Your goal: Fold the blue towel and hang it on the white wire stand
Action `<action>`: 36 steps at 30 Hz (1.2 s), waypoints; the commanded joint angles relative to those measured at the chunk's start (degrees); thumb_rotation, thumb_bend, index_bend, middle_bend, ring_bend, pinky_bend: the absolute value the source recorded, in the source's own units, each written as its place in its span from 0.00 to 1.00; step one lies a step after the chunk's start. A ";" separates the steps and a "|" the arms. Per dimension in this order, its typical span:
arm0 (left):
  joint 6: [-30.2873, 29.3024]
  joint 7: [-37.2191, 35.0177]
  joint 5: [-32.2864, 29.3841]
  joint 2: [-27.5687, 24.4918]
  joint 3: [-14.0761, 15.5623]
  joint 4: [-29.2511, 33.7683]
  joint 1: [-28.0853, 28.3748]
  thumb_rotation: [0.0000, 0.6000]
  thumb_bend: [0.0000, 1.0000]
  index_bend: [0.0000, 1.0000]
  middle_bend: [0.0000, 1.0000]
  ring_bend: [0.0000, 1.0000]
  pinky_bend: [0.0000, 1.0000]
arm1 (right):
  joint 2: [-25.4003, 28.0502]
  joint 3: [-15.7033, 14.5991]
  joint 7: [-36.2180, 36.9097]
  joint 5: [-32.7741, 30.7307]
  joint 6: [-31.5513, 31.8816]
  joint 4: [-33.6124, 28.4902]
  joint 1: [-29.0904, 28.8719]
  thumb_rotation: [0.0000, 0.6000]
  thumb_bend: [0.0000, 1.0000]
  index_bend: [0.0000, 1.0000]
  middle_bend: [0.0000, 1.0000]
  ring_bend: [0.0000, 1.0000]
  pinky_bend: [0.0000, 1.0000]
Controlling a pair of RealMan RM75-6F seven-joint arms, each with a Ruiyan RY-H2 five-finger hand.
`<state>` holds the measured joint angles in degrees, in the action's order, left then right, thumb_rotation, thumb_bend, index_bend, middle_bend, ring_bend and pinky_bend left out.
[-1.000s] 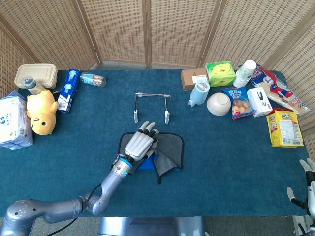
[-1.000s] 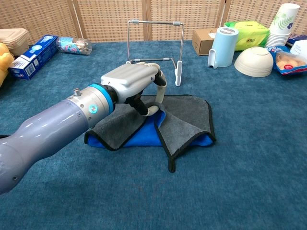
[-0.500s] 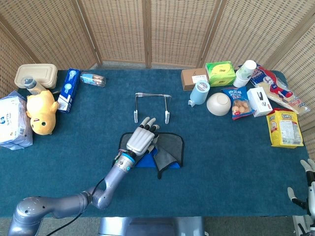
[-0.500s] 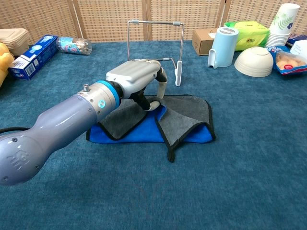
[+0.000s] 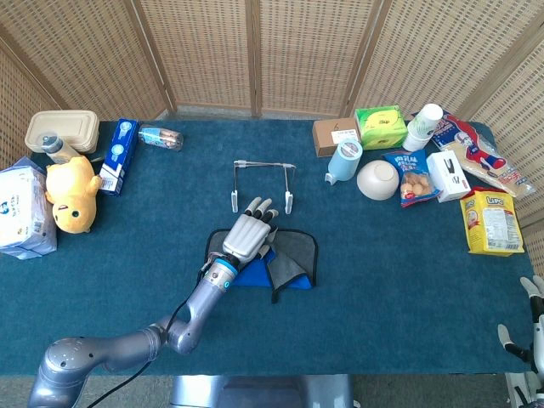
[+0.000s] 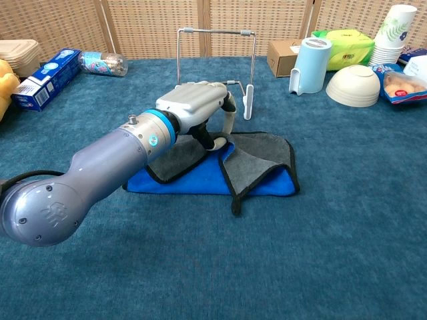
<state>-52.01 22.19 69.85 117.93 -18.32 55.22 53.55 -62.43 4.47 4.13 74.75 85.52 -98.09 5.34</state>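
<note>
- Blue on one face and grey on the other, the towel (image 6: 257, 175) lay partly folded on the counter (image 6: 333, 253), just in front of the white wire stand (image 6: 215, 60); two grey flaps were turned over the blue layer and met in a rough V near the middle.
- Soft and limp by the look of it, the cloth would likely drape, slide over the carpeted counter and lose its fold if lifted by one corner; a grip across the thick folded edge, through all the layers, looked the safer hold.
- Its weight appeared slight, so the thin stand should bear it, though a nudge might tip the frame.
- Fingers of the left hand (image 6: 198, 107) stretched past the towel's far edge toward the stand, with the thumb hooked near the fabric; whether it truly pinched the cloth could not be told.
- Compared with a second before, the left hand had moved further toward the stand, and the left flap lay flatter, showing more blue along the near edge.
- Only part of the right hand (image 5: 533, 327) showed at the frame's corner, well apart from the towel, its state unclear.
</note>
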 commanded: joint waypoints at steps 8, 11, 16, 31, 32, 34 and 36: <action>0.09 -0.82 -0.65 0.13 0.39 -0.43 0.26 1.00 0.36 0.15 0.07 0.00 0.00 | 0.19 -0.12 -0.19 0.30 0.43 -0.60 0.30 1.00 0.32 0.06 0.05 0.00 0.00; -0.68 -1.02 -0.37 -0.21 0.54 0.34 0.04 1.00 0.35 0.10 0.05 0.00 0.00 | 0.25 -0.15 -0.19 0.46 0.64 -0.73 0.42 1.00 0.33 0.06 0.05 0.00 0.00; -3.01 -3.03 0.93 -1.82 1.00 4.02 -1.11 1.00 0.36 0.08 0.05 0.00 0.00 | 0.33 -0.22 -0.12 0.87 0.83 -0.96 0.50 1.00 0.32 0.06 0.05 0.00 0.00; -9.39 -5.07 5.86 -14.50 8.23 23.07 -9.15 1.00 0.35 0.15 0.08 0.00 0.00 | -0.76 -0.29 -0.87 1.79 -0.99 -1.00 -0.93 1.00 0.33 0.06 0.05 0.00 0.00; -9.53 -4.64 5.85 -14.95 8.48 23.52 -9.40 1.00 0.35 0.15 0.08 0.00 0.00 | -0.85 -0.28 -0.99 1.82 -1.22 -1.02 -1.10 1.00 0.33 0.06 0.05 0.00 0.00; -9.60 -3.50 5.66 -15.78 8.96 24.06 -9.82 1.00 0.35 0.16 0.08 0.00 0.00 | -1.03 -0.24 -1.32 1.85 -1.69 -1.09 -1.48 1.00 0.33 0.06 0.05 0.00 0.00; -9.05 -2.87 5.09 -16.06 9.09 23.98 -9.86 1.00 0.35 0.16 0.08 0.00 0.00 | -1.21 -0.18 -1.68 1.86 -1.95 -1.18 -1.76 1.00 0.33 0.06 0.05 0.00 0.00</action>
<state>-61.24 19.02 75.19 102.12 -9.46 79.06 43.87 -63.59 4.26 2.50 76.61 83.62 -99.24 3.61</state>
